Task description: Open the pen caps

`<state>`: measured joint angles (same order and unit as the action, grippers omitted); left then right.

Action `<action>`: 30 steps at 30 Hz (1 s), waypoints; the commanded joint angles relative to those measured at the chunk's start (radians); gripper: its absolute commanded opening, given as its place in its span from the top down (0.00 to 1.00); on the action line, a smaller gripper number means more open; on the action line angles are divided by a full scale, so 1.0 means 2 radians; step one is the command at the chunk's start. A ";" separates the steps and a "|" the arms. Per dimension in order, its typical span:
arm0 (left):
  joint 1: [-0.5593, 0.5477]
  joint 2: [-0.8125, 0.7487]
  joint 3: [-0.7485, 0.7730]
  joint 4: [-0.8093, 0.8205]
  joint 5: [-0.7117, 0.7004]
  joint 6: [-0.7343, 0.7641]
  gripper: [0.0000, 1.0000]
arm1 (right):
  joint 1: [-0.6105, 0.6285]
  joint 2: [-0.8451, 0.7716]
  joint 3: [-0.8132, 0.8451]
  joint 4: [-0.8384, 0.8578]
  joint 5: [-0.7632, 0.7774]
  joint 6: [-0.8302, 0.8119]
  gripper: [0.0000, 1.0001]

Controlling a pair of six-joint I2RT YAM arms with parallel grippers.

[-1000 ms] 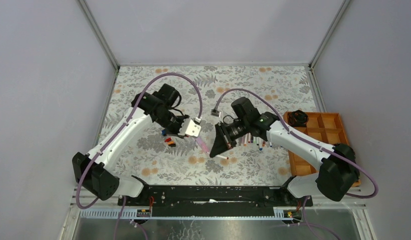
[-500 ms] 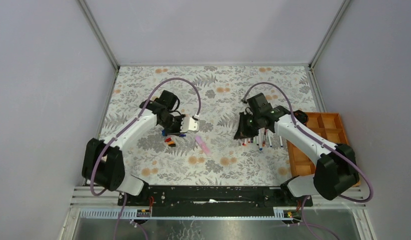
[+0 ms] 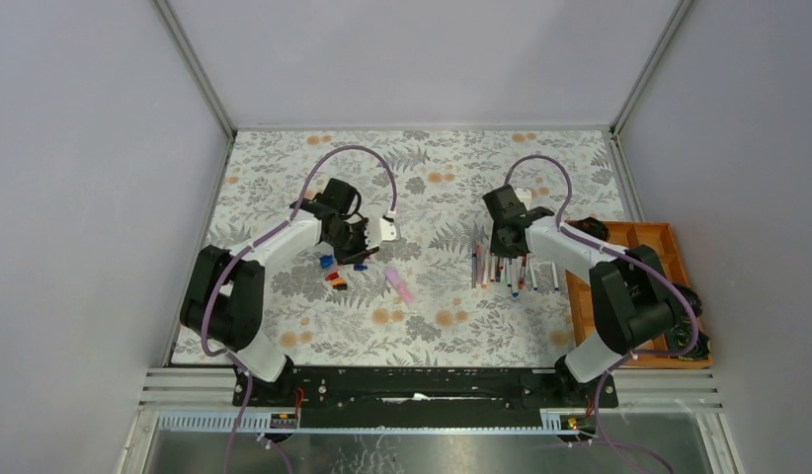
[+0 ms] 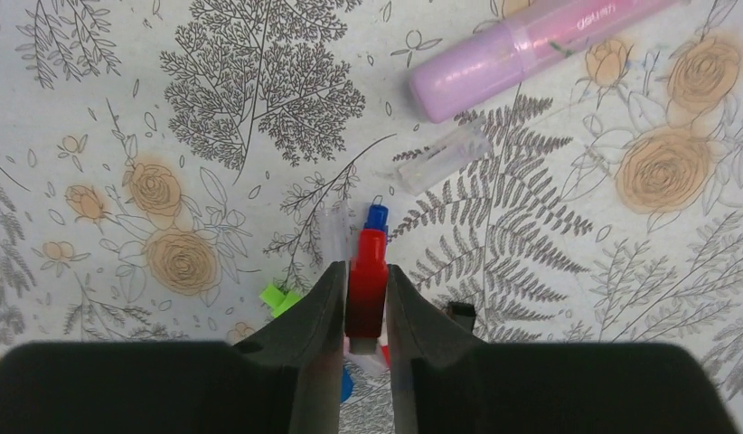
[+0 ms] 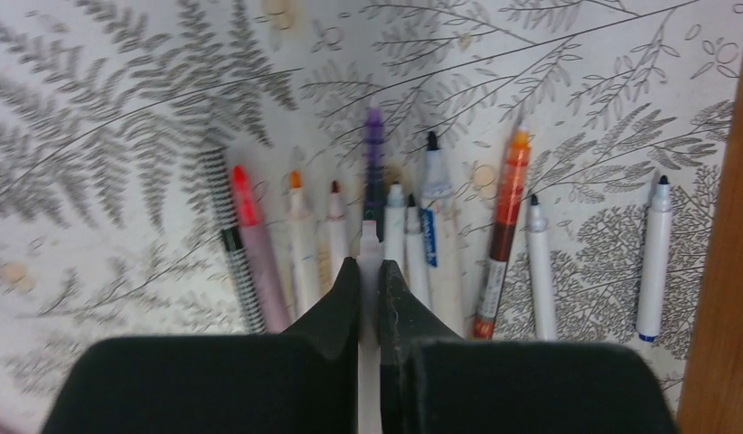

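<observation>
**Cap to one heap, barrel to the other**

The left gripper (image 4: 366, 276) stands nearly closed. Its fingers press the sides of a stubby red plastic cap (image 4: 368, 260), held low over the floral-printed table surface (image 3: 442, 158), left of its middle. Just beyond lie a small blue cap (image 4: 377, 215), a green cap (image 4: 276, 297) and a clear cap (image 4: 440, 158). This looks like the spot chosen for loose caps, and the red one seems about to join them. A fat lilac marker (image 4: 521, 54), its cap on, lies near.

The right gripper (image 5: 369, 267) is clamped tight on a slim white pen barrel (image 5: 369, 242). It holds the barrel in line with the row of uncapped pens (image 5: 436, 244) near the surface's right edge, beside the orange wooden tray (image 3: 654, 240). Probably it is laying this pen among the finished ones, tips all pointing one way, so that opened pens stay apart from the caps.
</observation>
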<state>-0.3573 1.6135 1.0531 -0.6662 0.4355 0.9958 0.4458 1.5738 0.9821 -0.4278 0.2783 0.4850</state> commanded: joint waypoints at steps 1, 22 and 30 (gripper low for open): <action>0.004 0.002 0.017 0.017 0.003 -0.034 0.62 | -0.019 0.024 0.001 0.036 0.050 0.000 1.00; 0.019 -0.083 0.149 -0.101 0.055 -0.119 0.01 | -0.016 -0.003 0.020 0.011 0.045 0.001 0.56; 0.039 -0.120 0.146 -0.104 0.054 -0.141 0.02 | 0.135 -0.035 0.045 0.005 0.024 0.005 0.55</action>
<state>-0.3031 1.4090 1.3365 -0.8417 0.5308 0.7574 0.5518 1.5234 1.0191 -0.4129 0.3508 0.4801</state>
